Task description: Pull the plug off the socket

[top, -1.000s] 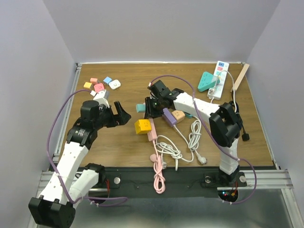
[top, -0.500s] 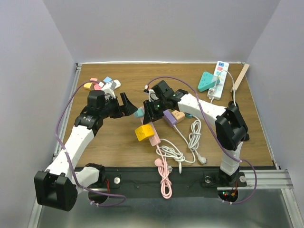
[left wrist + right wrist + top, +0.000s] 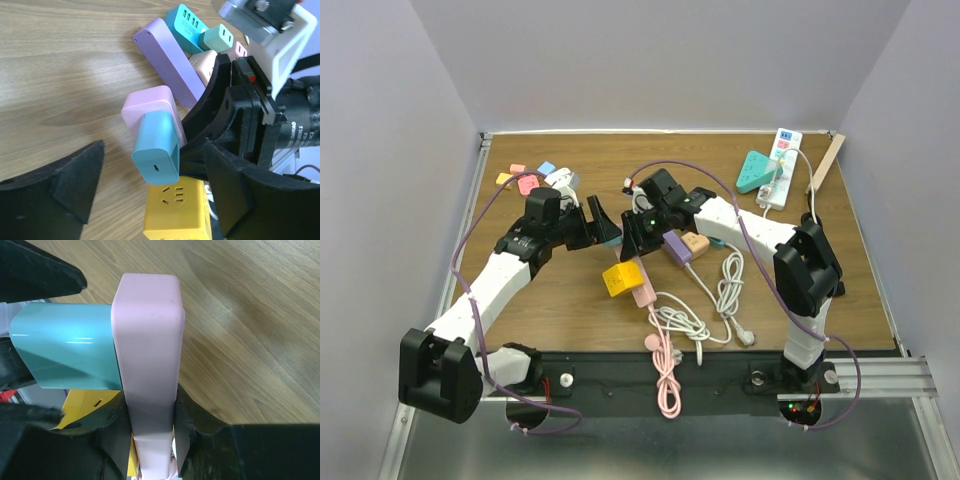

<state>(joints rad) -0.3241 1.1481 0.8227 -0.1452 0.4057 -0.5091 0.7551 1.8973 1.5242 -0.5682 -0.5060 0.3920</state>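
**Plug seated; extraction not begun**

Top external view: the right claw (image 3: pixel 633 238) sits at mid-desk (image 3: pixel 570 320), closed on the upper end of the pink socket strip (image 3: pixel 642 288). The strip's lower end lies beside a yellow cube socket (image 3: pixel 621 279). The left claw (image 3: pixel 608 226) faces it from the left at close quarters. The teal plug (image 3: pixel 156 147) is largely masked by the two claws in this view.

Left wrist view: the left claw is spread wide and holds nothing. The teal plug stands between its two fingers, clear of both. The plug body sits flush on the face of the pink socket strip. A purple strip (image 3: pixel 167 62) lies just behind.

Right wrist view: the right claw is clamped across the strip's socket face and back, below the plug. The plug projects from the strip's left face with no gap at the joint.

Assessment: bracing of the socket appears done and the left claw appears lined up. Outstanding are closing on the plug and drawing it straight off the face; no separation has been achieved
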